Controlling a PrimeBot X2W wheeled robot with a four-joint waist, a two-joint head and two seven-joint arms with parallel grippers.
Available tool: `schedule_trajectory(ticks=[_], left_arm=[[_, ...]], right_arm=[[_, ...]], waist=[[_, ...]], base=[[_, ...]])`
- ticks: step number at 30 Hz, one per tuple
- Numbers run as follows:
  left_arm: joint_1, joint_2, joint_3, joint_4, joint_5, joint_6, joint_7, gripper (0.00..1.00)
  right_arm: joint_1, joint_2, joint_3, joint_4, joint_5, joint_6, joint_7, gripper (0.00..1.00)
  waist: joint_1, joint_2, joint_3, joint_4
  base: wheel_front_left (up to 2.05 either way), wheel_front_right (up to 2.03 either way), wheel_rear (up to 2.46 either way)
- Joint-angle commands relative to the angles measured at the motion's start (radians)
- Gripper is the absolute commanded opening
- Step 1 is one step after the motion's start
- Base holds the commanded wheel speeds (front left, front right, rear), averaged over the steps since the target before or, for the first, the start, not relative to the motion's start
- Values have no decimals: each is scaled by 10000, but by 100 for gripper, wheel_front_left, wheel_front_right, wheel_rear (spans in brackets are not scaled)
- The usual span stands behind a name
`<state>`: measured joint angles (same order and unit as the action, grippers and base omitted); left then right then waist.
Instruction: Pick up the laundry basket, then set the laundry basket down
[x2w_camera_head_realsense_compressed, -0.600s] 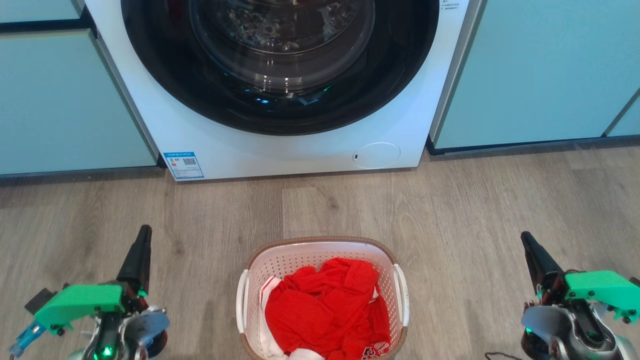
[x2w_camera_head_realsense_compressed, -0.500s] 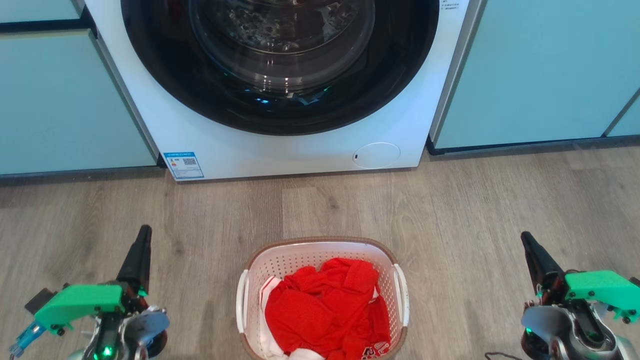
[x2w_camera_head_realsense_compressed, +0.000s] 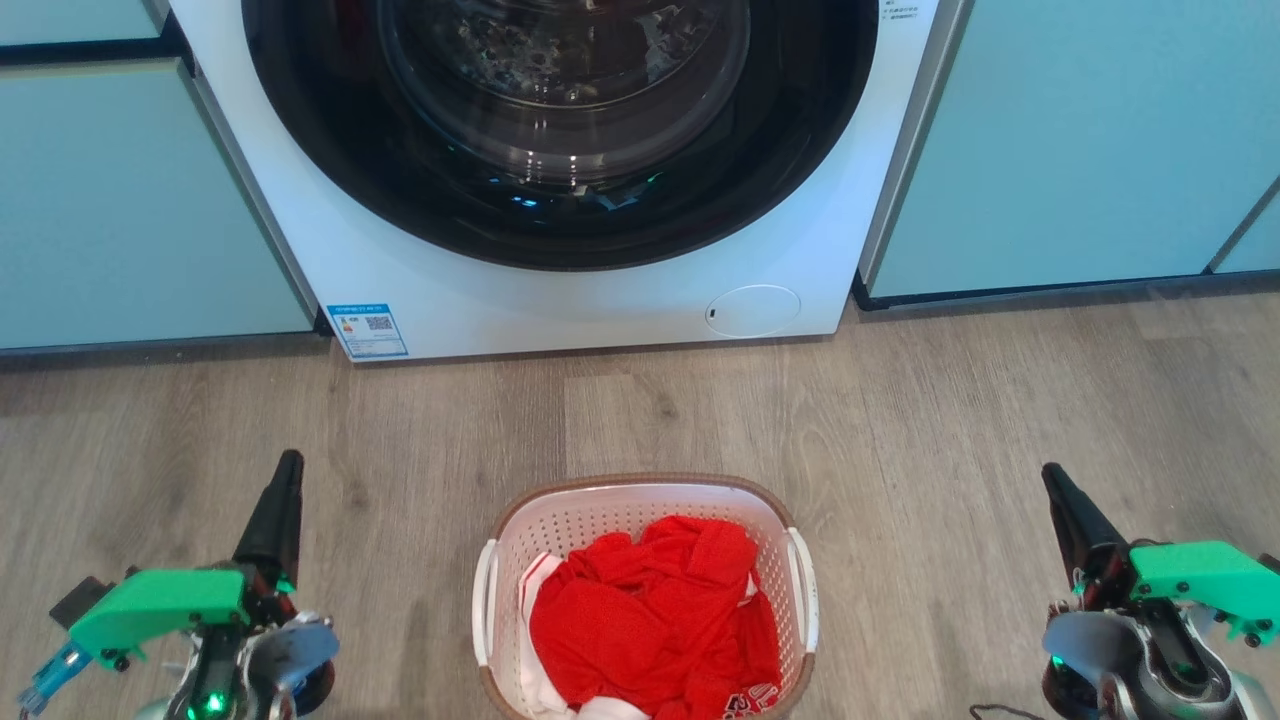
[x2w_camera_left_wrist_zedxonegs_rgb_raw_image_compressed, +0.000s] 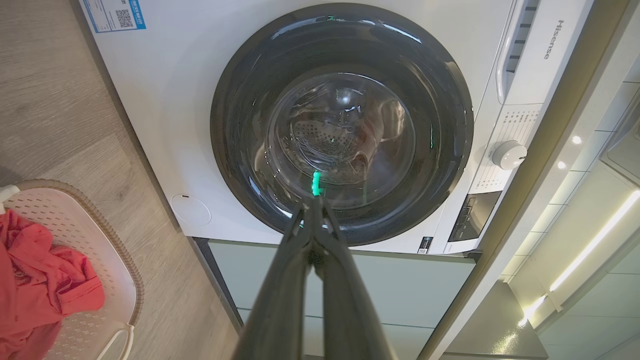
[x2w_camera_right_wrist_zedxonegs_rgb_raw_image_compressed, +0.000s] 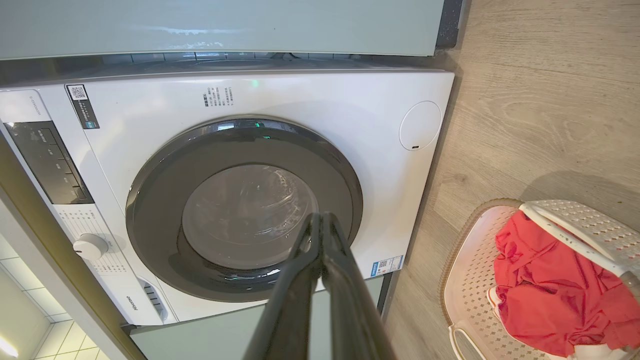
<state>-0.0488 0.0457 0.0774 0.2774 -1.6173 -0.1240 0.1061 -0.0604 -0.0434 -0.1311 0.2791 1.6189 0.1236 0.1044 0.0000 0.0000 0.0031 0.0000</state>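
Laundry basket (x2w_camera_head_realsense_compressed: 600, 515) sits between left end effector (x2w_camera_head_realsense_compressed: 287, 466) and right end effector (x2w_camera_head_realsense_compressed: 1051, 477).

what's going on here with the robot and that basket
A two-armed robot faces a washing machine. The laundry basket stands on the wooden floor in front of it, with red clothes inside. The left gripper and right gripper are out to either side of the basket, apart from it, both shut on nothing. The basket has not yet been picked up.
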Motion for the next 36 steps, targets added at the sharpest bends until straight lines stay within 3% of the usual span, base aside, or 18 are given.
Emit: schedule_trajectory(ticks=[1, 17, 18, 36], left_arm=[[-593, 47, 373, -323, 95, -67, 78, 0], [-593, 46, 374, -323, 95, -67, 78, 0], [8, -2, -8, 41, -1, 11, -9, 100], [-4, -24, -28, 325, 539, 4, -432, 100]], right_arm=[[-476, -71, 165, -343, -109, 71, 94, 0], [-476, -70, 164, -343, -110, 71, 95, 0], [5, 6, 1, 35, 2, 0, -6, 100], [95, 41, -209, 162, -756, 8, -427, 100]], waist=[[0, 0, 0, 0], [0, 0, 0, 0], [0, 0, 0, 0], [0, 0, -13, 1]], base=[[0, 0, 0], [0, 0, 0], [0, 0, 0], [0, 0, 0]])
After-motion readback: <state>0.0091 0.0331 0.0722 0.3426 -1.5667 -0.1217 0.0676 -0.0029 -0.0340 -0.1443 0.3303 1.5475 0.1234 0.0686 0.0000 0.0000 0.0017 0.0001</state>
